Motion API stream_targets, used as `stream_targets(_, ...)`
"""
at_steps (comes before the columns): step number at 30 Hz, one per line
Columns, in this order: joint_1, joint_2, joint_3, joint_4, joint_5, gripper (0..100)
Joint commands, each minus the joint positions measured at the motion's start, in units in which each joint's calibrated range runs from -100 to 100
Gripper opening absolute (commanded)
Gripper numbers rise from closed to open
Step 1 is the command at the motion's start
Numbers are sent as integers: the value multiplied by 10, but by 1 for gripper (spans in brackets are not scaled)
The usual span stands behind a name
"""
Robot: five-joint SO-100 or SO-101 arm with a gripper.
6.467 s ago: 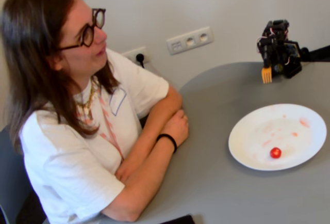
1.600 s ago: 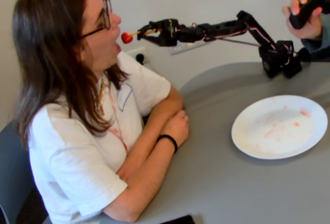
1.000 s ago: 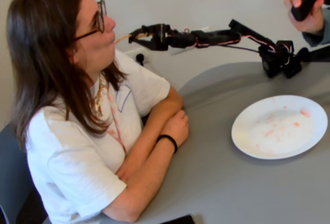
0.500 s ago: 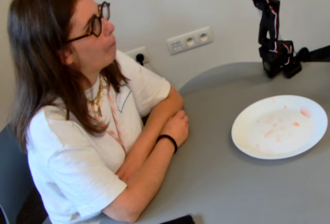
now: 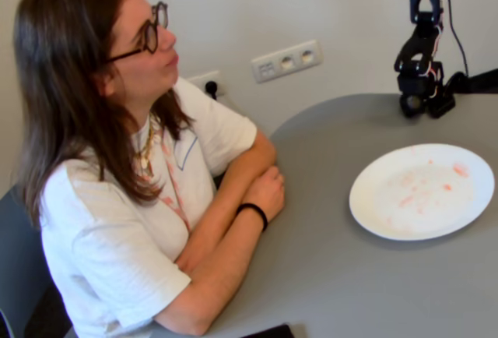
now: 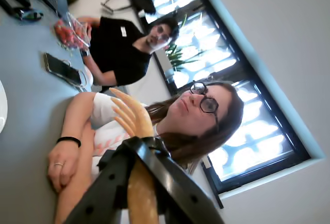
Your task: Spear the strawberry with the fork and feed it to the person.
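I count one fork [image 6: 129, 115], one plate [image 5: 422, 191], two people. In the wrist view my gripper [image 6: 135, 154] is clamped on the fork, prongs bare, long axis running up-left from the gripper toward the woman [image 6: 198, 115] just beyond. I see strawberries in a clear container near the man.

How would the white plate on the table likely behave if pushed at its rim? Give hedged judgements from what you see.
The white plate looks rigid, shallow and wide, so it would probably slide across the smooth grey table rather than tip. Empty except for pink smears, it seems fairly light. If ceramic, it may be fragile.
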Motion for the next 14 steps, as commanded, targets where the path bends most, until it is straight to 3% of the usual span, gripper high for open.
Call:
stream_targets(1,-25,-134,233,-93,7,1)
stream_targets(5,-62,-219,483,-195,21,1)
stream_targets(12,-68,-222,783,-580,15,1)
stream_targets(14,-67,-222,835,-647,18,1)
